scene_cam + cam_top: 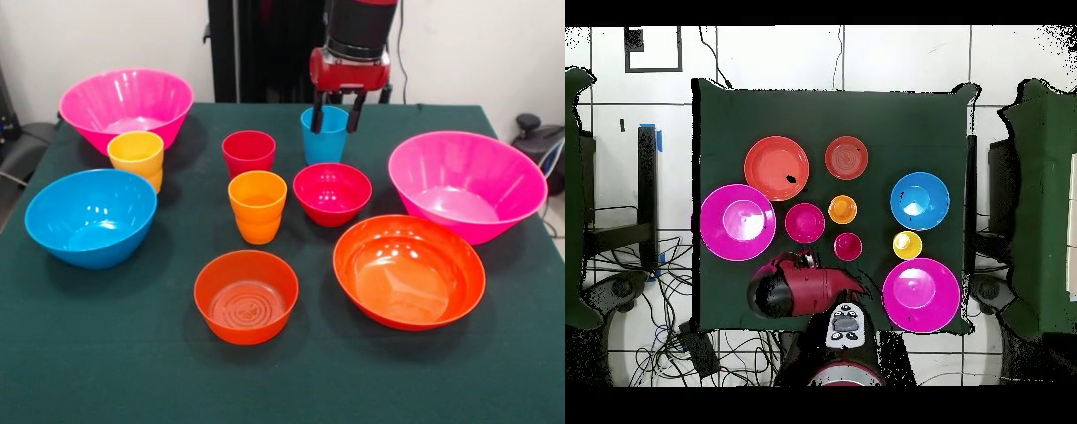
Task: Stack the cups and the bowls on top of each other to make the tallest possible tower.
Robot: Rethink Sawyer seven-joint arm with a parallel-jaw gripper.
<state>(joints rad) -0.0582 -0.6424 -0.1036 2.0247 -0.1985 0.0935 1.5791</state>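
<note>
The red gripper (336,113) straddles the glossy blue plastic cup (325,134) at the counter's (106,353) far side, fingers (316,115) apart, so it should probably close squarely on the rim before lifting.

Front and overhead, shared table (106,353)

Arm (800,288) w/ red head hangs over table (945,130) near edge, probably hiding blue cup; bowls & cups unstacked.
</note>
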